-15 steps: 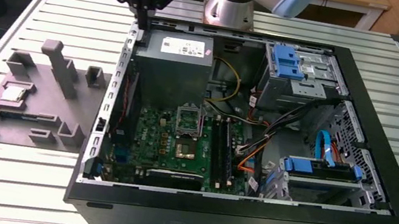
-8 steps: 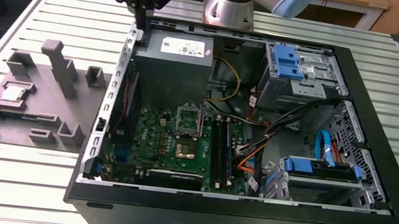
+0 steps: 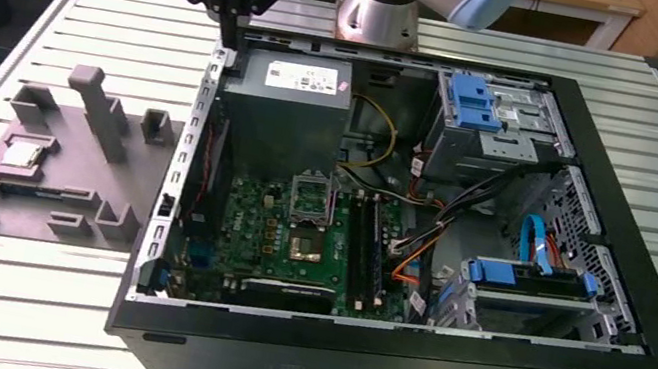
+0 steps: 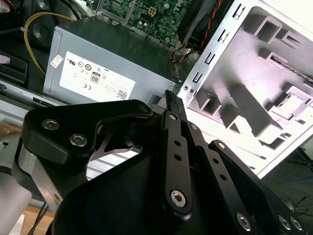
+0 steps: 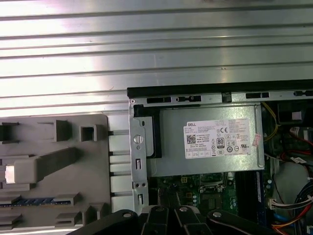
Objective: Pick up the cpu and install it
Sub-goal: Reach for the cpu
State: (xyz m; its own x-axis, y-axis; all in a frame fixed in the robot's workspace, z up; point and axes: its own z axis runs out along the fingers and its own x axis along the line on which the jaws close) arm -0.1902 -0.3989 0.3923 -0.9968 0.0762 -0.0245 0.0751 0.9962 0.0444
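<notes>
Exterior view: the cpu sits in a recess of the grey tray, on the exterior view's left of the open computer case. The gripper hovers above the case wall beside the power supply, fingers closed together and empty.

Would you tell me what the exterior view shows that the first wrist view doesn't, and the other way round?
Exterior view's extras: the cpu seen whole in the grey tray, the socket frame, blue drive caddies. First wrist view's extras: what look like bluish strips in the tray's slots. Shared: the tray, the power supply, the slatted table and the end effector.
</notes>
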